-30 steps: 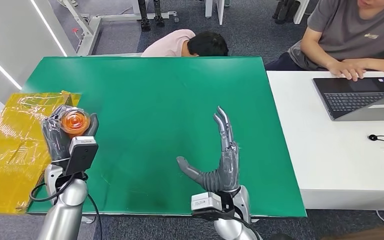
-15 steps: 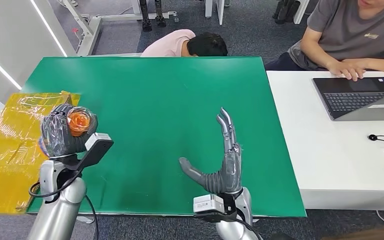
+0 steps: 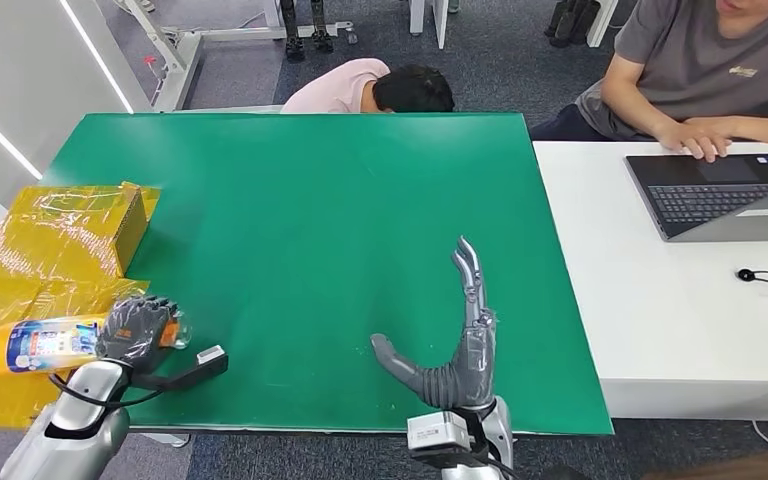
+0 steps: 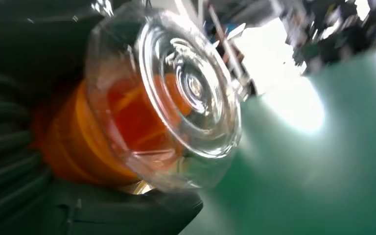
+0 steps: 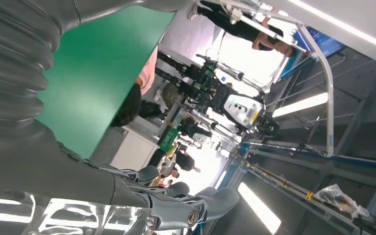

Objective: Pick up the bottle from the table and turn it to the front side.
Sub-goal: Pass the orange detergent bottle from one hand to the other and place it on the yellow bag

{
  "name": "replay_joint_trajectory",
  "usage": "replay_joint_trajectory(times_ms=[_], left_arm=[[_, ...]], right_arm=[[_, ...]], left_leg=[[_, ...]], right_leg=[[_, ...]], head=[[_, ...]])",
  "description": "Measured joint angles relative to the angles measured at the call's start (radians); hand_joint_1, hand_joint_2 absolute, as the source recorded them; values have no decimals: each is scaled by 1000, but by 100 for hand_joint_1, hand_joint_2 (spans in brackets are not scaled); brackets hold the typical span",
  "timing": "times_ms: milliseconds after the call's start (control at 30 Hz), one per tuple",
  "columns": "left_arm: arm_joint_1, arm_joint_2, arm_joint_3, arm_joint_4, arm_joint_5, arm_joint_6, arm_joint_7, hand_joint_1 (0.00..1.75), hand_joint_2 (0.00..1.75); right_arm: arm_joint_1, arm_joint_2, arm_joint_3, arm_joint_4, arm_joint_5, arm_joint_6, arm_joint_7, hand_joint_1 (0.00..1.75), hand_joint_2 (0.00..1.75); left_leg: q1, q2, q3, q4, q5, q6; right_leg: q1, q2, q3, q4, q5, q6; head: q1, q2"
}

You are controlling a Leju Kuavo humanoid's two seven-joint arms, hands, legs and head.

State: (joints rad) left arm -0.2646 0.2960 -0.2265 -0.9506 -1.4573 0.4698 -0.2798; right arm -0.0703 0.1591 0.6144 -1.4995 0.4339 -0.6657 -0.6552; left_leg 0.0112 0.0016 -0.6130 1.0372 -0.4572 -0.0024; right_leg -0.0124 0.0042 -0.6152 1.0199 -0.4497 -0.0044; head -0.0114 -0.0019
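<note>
Left hand (image 3: 140,330) grips the bottle (image 3: 45,343) in the head view, holding it on its side at the near-left corner of the green table (image 3: 340,200), with the labelled body reaching out over the yellow plastic sheet (image 3: 20,270). Right hand (image 3: 460,335) stands upright over the table's near edge, fingers spread and holding nothing. I judge the turning step to be under way: the label now faces up toward the camera.

From the left wrist, the bottle's clear cap (image 4: 186,93) and orange body fill the frame, clasped by the dark fingers (image 4: 127,215).

From the right wrist, the ribbed grey hand (image 5: 24,88) is plainly empty. Next, the wrist probably needs to settle the label square to the front.
</note>
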Motion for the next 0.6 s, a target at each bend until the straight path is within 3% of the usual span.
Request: replay_joint_trajectory(times_ms=[167, 400, 600], left_arm=[[-30, 50, -9, 75, -9, -17, -7, 175, 175], [-53, 73, -19, 112, -19, -53, -32, 175, 175], [-154, 86, -72, 224, -85, -120, -70, 175, 175]], right_arm=[[12, 0, 2, -9, 12, 22, 9, 0, 175], [10, 0, 6, -10, 5, 46, 9, 0, 175], [-23, 0, 17, 9, -11, 82, 19, 0, 175]], left_leg=[[0, 0, 2, 0, -1, -1], [0, 0, 6, -1, 0, -3], [-1, -3, 19, -5, -1, -5]], right_leg=[[0, 0, 1, 0, 0, -1], [0, 0, 4, 2, -1, -2], [-1, -4, 17, 2, -4, -6]], head=[[0, 0], [0, 0], [0, 0]])
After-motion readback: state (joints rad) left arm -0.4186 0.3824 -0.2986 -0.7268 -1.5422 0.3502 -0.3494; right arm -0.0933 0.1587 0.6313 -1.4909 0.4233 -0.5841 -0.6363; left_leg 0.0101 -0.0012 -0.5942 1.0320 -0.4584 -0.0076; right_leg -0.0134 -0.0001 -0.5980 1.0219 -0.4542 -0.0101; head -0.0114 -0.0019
